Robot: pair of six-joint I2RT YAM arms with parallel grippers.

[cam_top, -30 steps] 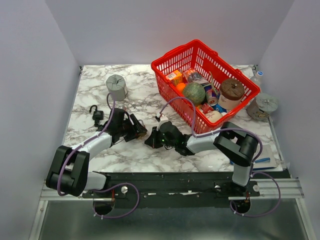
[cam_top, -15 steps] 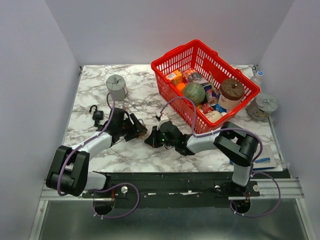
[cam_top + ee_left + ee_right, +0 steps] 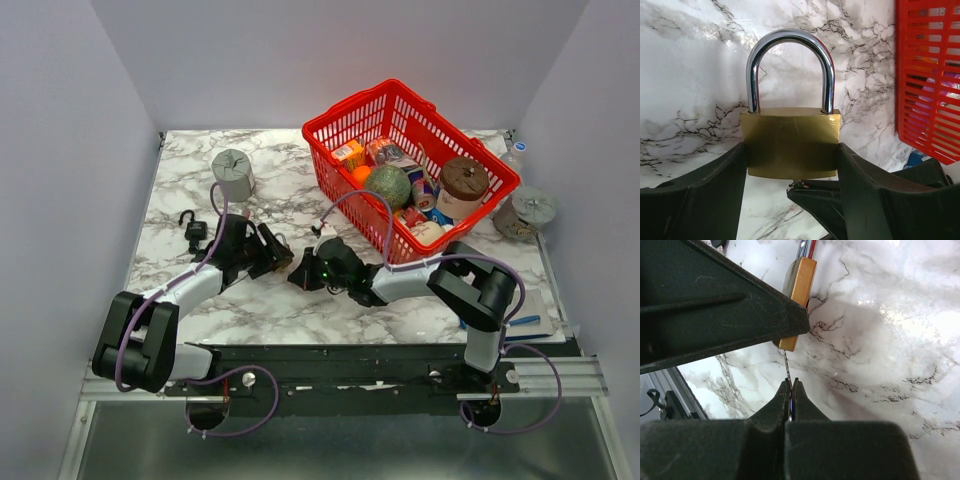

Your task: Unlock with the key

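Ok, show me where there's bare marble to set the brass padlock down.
Bare marble lies between the grey cylinder and the red basket, and along the near edge. The centre is crowded: the left gripper clamps the brass padlock, and the right gripper pinches the key.

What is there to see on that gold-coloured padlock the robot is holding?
The padlock has a flat, brass-looking body, faintly scratched, and a shiny steel loop, both legs seated in the body, so it looks locked. The left gripper clamps its two sides above the marble table. A thin key, pinched by the right gripper, reaches its underside.
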